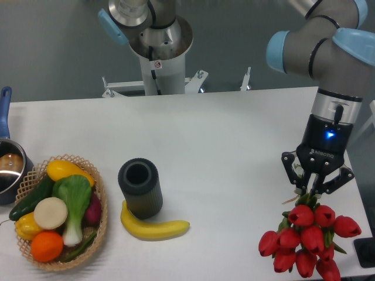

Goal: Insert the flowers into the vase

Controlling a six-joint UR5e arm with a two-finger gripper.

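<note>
Camera view: fingers [311, 188] pinching stems of flowers [303, 240], red buds hanging just below fingertips, over right end of surface [234, 129]. Vase [140, 188] standing upright far left of fingers, mouth open, banana [153, 227] touching its base. Judging bunch light, floppy, top-heavy, buds wider than vase mouth; hold belonging on stems, buds staying uncrushed.

one fixed camera looks down from the front across the table [234, 129] toward the arm's base [157, 52].
</note>
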